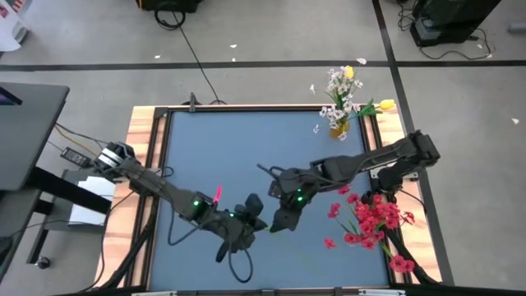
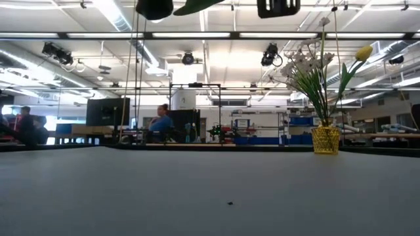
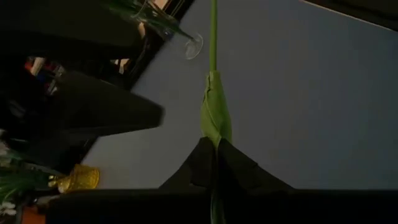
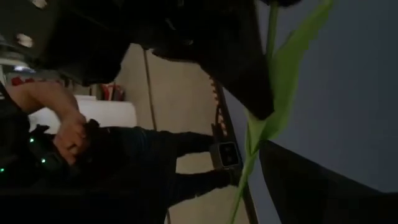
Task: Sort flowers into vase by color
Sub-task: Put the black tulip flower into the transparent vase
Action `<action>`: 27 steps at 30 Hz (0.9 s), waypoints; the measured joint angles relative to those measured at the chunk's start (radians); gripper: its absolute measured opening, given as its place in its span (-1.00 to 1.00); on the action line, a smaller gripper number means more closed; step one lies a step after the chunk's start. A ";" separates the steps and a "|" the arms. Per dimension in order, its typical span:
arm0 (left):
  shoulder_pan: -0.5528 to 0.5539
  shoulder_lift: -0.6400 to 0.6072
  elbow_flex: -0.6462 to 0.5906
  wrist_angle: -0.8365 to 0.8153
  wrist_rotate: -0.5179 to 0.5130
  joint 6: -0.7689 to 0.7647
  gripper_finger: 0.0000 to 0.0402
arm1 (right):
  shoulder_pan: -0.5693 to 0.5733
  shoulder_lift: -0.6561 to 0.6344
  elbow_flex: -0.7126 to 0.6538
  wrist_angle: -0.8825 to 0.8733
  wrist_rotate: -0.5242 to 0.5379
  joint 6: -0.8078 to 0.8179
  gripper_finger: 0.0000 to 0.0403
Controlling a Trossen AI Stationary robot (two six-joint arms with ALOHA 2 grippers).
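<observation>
I'm stretched in from the left edge of the table, elbow low, my left gripper [image 1: 246, 220] out over the near middle of the dark mat. My left wrist view shows my fingers [image 3: 239, 171] clenched on a green flower stem [image 3: 213, 37], its leaf [image 3: 216, 115] folded just above the pinch. My right gripper [image 1: 286, 215] reaches in from the far right corner and hangs close beside the left one; its fingers are parted. In its wrist view the same green stem [image 4: 249, 158] crosses right past it. The yellow vase [image 1: 339, 127] stands at the far edge, holding white sprays [image 1: 337, 86] and yellow tulips [image 1: 386, 105]. Red flowers [image 1: 374, 218] stand in a clear glass vase at the right side. No readable writing anywhere. A person's hand [image 4: 69, 134] shows beyond the table.
</observation>
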 joint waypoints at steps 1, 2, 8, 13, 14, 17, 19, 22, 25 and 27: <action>0.005 0.000 0.000 0.000 0.013 0.005 -0.92 | 0.000 0.010 0.000 0.004 -0.009 -0.001 0.17; 0.006 0.000 0.000 -0.001 0.016 0.006 -0.92 | 0.000 0.019 0.000 0.007 -0.022 0.000 0.15; 0.009 0.000 0.000 0.002 0.021 0.017 -0.92 | 0.002 0.067 0.000 0.041 -0.070 -0.004 0.04; 0.009 0.000 0.000 0.001 0.027 0.017 -0.92 | 0.001 0.093 0.000 0.058 -0.088 -0.003 -0.03; 0.009 0.000 0.000 0.002 0.027 0.017 -0.92 | 0.001 0.094 0.000 0.054 -0.086 -0.003 -0.04; 0.009 0.000 0.000 0.005 0.027 0.017 -0.92 | 0.001 0.098 0.001 0.049 -0.077 -0.001 -0.08; 0.009 0.000 0.000 0.013 0.022 0.020 -0.92 | 0.000 0.099 0.001 0.023 -0.070 0.006 -0.10; 0.011 0.000 0.000 0.015 0.019 0.020 -0.92 | -0.001 0.099 0.001 -0.006 -0.054 0.010 -0.13; 0.007 0.000 0.000 0.014 0.019 0.019 -0.92 | -0.001 0.093 0.001 -0.020 -0.048 0.012 -0.14; 0.006 0.000 0.000 0.015 0.020 0.018 -0.92 | -0.001 0.093 0.001 -0.016 -0.046 0.011 -0.15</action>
